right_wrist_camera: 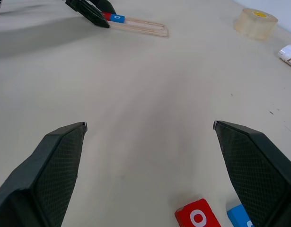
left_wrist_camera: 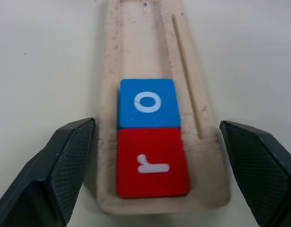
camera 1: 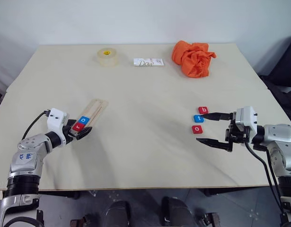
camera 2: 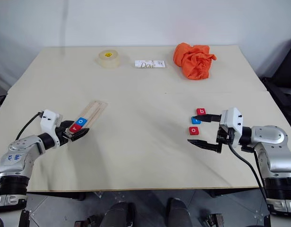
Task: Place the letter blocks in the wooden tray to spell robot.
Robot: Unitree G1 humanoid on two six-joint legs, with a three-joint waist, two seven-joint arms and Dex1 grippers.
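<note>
Left wrist view | left gripper (left_wrist_camera: 150, 175) gaped empty astride pale wooden tray (left_wrist_camera: 150, 56) end; right gripper (camera 1: 216, 130) open, empty | closing risked nudging red r block (left_wrist_camera: 152, 163)

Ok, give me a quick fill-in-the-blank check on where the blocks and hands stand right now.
1. The wooden tray holds ____ letter blocks so far.
2. In the tray, the blue o block sits touching the red ____ block.
3. Beside the right hand, ____ blocks lie loose on the table.
4. The left hand is ____, its fingers either side of the tray's end.

Missing words: two; r; three; open
</note>
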